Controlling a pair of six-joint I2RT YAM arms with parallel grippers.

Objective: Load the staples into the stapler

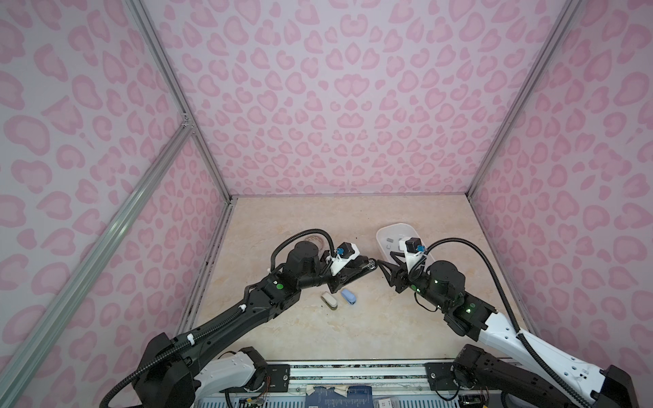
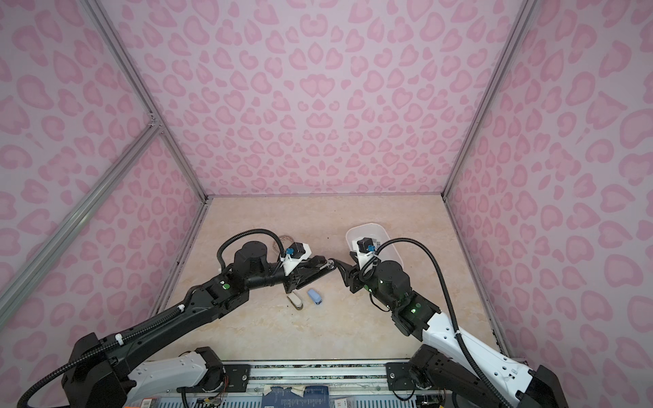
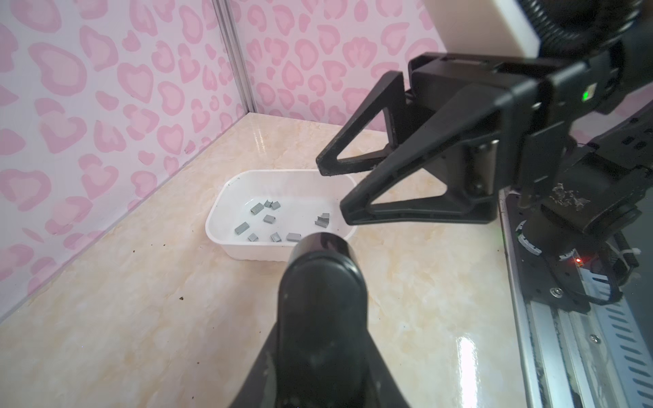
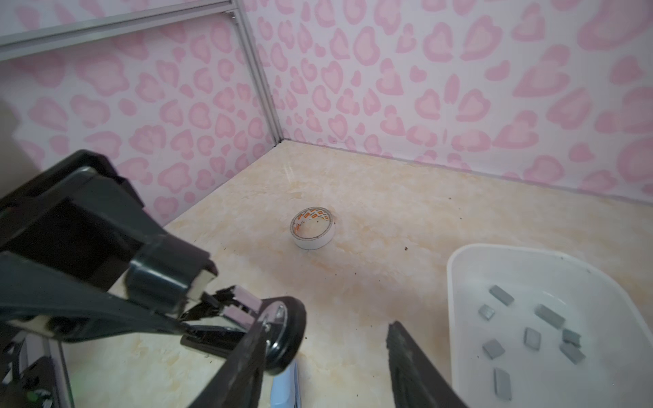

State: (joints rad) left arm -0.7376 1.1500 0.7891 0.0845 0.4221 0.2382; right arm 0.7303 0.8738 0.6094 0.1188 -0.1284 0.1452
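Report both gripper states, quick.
Left gripper: shut on the black stapler.
Right gripper: jaws open, holding nothing.

The staples (image 3: 269,218) (roughly ten short grey strips) lay scattered loose inside the white tray (image 3: 219,212). The black stapler (image 3: 319,282) hung above the table (image 3: 141,318), hinged open, clamped in the left gripper (image 1: 367,265).

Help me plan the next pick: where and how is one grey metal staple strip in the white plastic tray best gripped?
Probably a separate grey metal staple strip, across its long sides, from above: it lies flat on the floor of the white plastic tray, whose walls block sideways approaches.
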